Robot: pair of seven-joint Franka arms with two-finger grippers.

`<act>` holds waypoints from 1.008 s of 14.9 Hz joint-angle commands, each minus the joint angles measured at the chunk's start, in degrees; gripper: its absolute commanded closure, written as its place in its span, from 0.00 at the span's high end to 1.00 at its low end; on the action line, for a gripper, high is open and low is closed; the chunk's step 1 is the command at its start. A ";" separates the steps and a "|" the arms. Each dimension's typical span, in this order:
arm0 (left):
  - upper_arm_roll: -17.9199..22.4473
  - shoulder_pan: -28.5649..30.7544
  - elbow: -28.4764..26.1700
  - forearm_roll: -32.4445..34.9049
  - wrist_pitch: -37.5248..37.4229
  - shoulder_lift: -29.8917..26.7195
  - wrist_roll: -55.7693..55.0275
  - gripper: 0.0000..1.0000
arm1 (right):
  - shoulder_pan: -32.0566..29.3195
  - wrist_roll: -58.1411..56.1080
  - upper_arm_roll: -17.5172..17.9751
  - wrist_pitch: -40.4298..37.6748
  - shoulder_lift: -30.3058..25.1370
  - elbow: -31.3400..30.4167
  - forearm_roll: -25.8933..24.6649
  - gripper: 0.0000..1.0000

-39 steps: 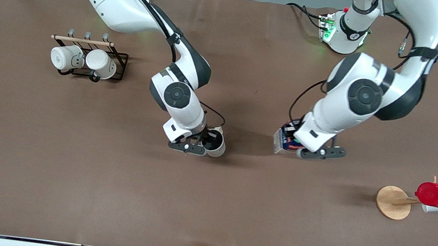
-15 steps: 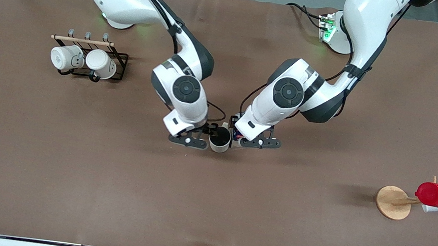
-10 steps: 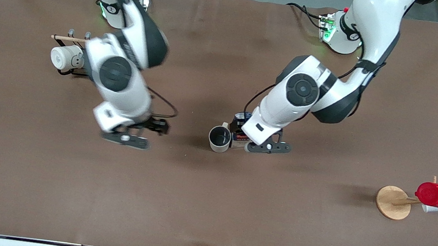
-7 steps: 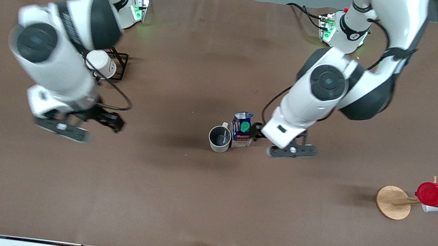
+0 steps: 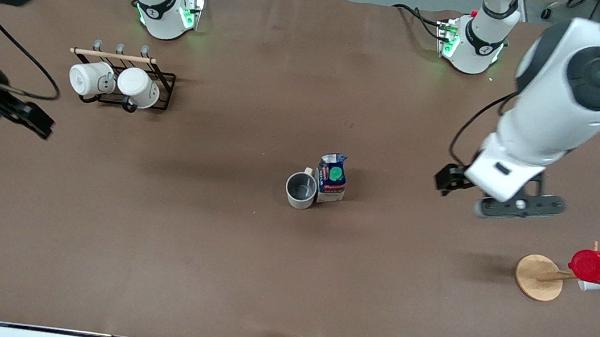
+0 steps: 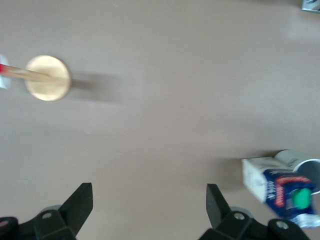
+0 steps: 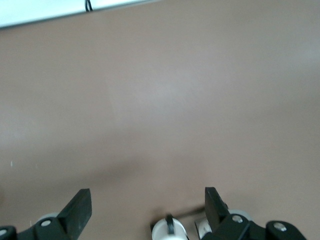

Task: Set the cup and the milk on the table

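The cream-white cup (image 5: 300,190) with a grey inside stands upright on the brown table (image 5: 179,268), near its middle. The dark-blue milk (image 5: 332,178) with a green cap stands upright, touching the cup on the side toward the left arm's end. Both also show in the left wrist view, the milk (image 6: 280,190) and the cup (image 6: 306,167). My left gripper (image 5: 450,181) (image 6: 148,200) is open and empty over bare table between the milk and the wooden stand. My right gripper (image 5: 28,117) (image 7: 146,205) is open and empty over the table at the right arm's end.
A black wire rack (image 5: 164,83) holds two white mugs (image 5: 116,83) with dark drawings, which also show in the right wrist view (image 7: 170,231). A red cup (image 5: 599,268) hangs on a wooden stand (image 5: 538,277) at the left arm's end, seen also in the left wrist view (image 6: 47,77).
Both grippers let go of the cup and the milk and drew away, the right toward the right arm's end, the left toward the left arm's end. Cup and milk stay standing.
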 commanded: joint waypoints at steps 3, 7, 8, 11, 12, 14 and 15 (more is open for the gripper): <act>-0.43 5.12 -1.31 -0.84 -7.98 -8.23 12.54 1.00 | -0.06 -10.13 -7.12 -5.12 -4.86 -2.86 5.60 1.00; 11.66 -1.25 -8.67 -6.47 -7.64 -15.25 19.24 1.00 | -0.68 -10.48 -7.21 -5.12 -5.65 -3.38 5.95 1.00; 12.66 -1.71 -10.61 -6.73 -7.64 -17.09 19.32 1.00 | -0.59 -10.48 -7.21 -5.21 -6.09 -3.65 5.95 1.00; 13.72 -1.72 -14.65 -10.95 -7.64 -20.09 19.24 1.00 | -0.68 -11.09 -7.29 -4.86 -6.10 -3.65 6.91 1.00; 13.81 -2.15 -15.54 -10.96 -7.64 -20.71 19.15 1.00 | -0.77 -11.62 -7.30 -4.95 -6.10 -3.65 7.10 1.00; 13.72 -2.16 -15.20 -10.87 -7.73 -20.80 19.15 1.00 | -0.77 -14.94 -7.38 -5.12 -6.10 -3.56 7.01 1.00; 13.46 -1.81 -14.59 -10.78 -7.90 -20.72 19.15 1.00 | -0.77 -15.83 -7.38 -5.30 -6.10 -3.56 7.01 1.00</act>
